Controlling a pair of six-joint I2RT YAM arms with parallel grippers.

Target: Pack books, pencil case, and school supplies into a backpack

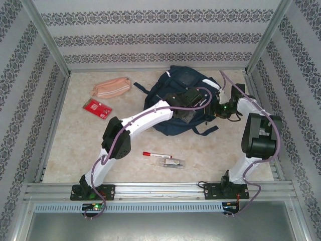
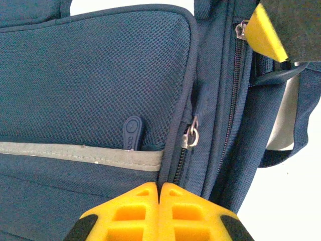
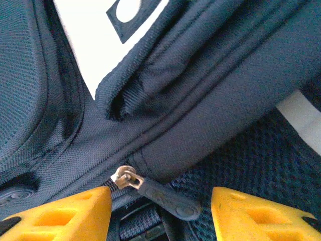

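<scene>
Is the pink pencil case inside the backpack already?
No, the pencil case lies out on the table, left of the backpack and apart from it.

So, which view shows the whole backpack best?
The top external view: the backpack shows most of its outline there. The left wrist view shows its mesh pocket close up; the right wrist view, one zip pull.

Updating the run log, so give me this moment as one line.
left gripper: shut, over backpack | right gripper: open, straddling zipper pull | pencil case, marker: on table, unpacked
</scene>
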